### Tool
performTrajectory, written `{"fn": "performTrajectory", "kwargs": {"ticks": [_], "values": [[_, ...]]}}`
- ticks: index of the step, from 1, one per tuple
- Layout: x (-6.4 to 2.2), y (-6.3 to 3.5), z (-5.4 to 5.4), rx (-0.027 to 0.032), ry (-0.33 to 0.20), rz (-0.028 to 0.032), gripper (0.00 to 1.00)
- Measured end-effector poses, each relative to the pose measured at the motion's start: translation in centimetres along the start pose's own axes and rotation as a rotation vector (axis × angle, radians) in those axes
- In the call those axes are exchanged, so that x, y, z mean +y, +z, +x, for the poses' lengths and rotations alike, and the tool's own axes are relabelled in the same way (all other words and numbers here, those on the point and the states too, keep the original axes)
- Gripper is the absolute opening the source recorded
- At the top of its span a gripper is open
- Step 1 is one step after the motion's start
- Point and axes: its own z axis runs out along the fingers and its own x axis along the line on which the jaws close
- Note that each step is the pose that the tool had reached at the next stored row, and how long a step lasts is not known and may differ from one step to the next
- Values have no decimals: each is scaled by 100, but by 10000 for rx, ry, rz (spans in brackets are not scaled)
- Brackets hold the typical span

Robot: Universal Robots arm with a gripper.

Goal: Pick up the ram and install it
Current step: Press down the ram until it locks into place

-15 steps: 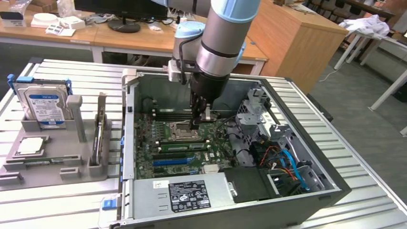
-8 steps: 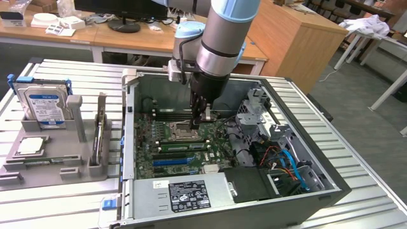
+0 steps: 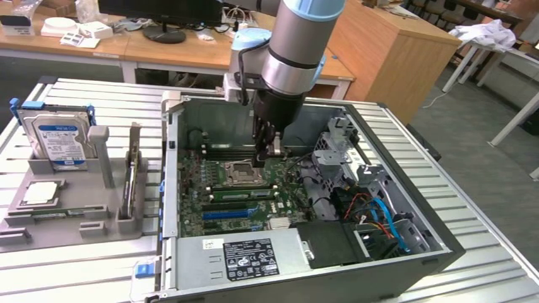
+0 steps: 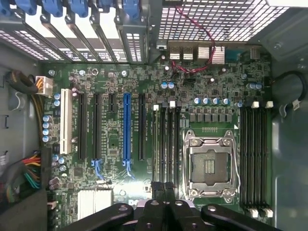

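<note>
My gripper (image 3: 267, 156) hangs inside the open computer case (image 3: 438, 246), just above the motherboard (image 3: 252, 189) beside the bare CPU socket (image 4: 210, 166). In the wrist view its dark fingertips (image 4: 158, 188) are pressed together over the memory slots (image 4: 166, 139), and I see nothing between them. A green ram stick (image 3: 240, 193) sits seated in one of the slots next to the socket, lying along the slot. The wrist view shows it edge-on as a pale strip (image 4: 157, 144). Another long thin board (image 3: 130, 177) stands on edge in the grey fixture at the exterior view's left.
The grey fixture (image 3: 59, 221) also carries a silver-and-blue hard drive (image 3: 57, 140) and a square chip (image 3: 40, 192). A blue expansion slot (image 4: 126, 127), drive cage (image 3: 341, 148), cables (image 3: 379, 218) and power supply (image 3: 244, 255) crowd the case. Desks stand behind.
</note>
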Motion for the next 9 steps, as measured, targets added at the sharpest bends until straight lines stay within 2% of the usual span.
{"fn": "performTrajectory", "kwargs": {"ticks": [9], "values": [[5,-145,-5,-1,0,0,11]]}}
